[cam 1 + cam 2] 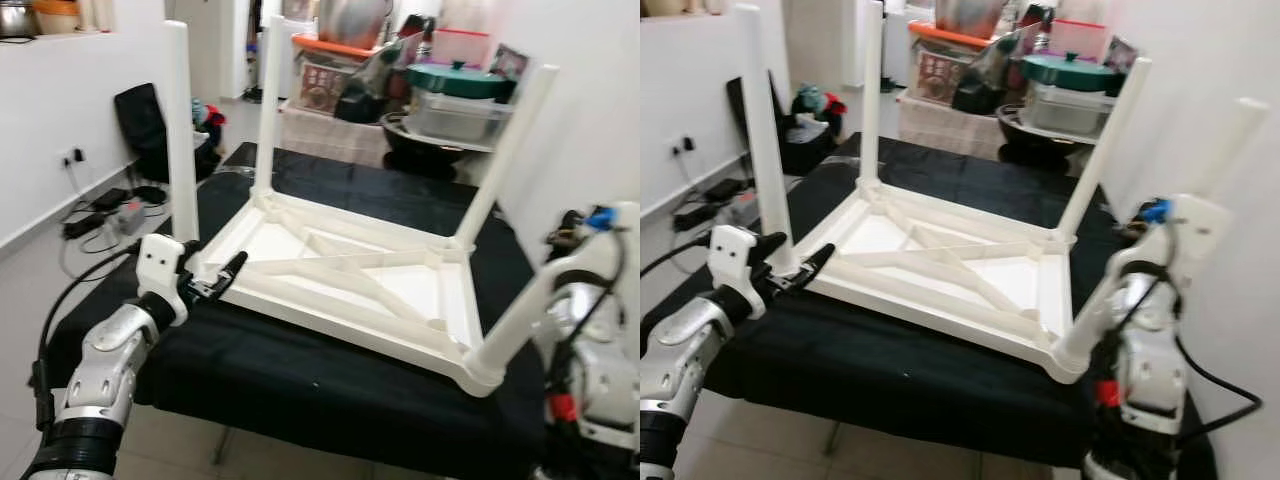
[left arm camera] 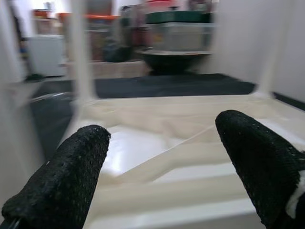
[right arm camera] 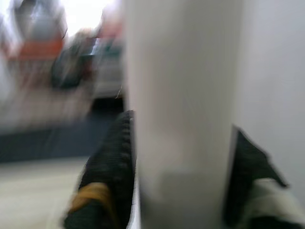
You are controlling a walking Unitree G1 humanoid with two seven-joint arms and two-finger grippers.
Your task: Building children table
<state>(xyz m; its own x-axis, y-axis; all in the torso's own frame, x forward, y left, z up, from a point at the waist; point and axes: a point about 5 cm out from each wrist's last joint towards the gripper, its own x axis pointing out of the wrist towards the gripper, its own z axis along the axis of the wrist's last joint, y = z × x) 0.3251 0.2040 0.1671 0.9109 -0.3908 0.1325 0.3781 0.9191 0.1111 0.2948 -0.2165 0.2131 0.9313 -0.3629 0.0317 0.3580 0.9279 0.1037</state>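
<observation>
On black cloth [image 1: 300, 370], table [image 1: 350, 280] inverted, legs upward; left gripper [image 1: 222, 280] jaws apart; right gripper [image 3: 181, 191] clamps leg [image 1: 1160, 250].

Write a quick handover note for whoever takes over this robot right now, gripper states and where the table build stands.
Left gripper: open, at the near-left corner of the upturned white table, holding nothing.
Right gripper: shut on the near-right leg.
The table lies top-down on the black-covered surface.
Done: all four legs stand in their corners.
Left: probably checking the near-right leg is seated, then turning the table upright.
</observation>
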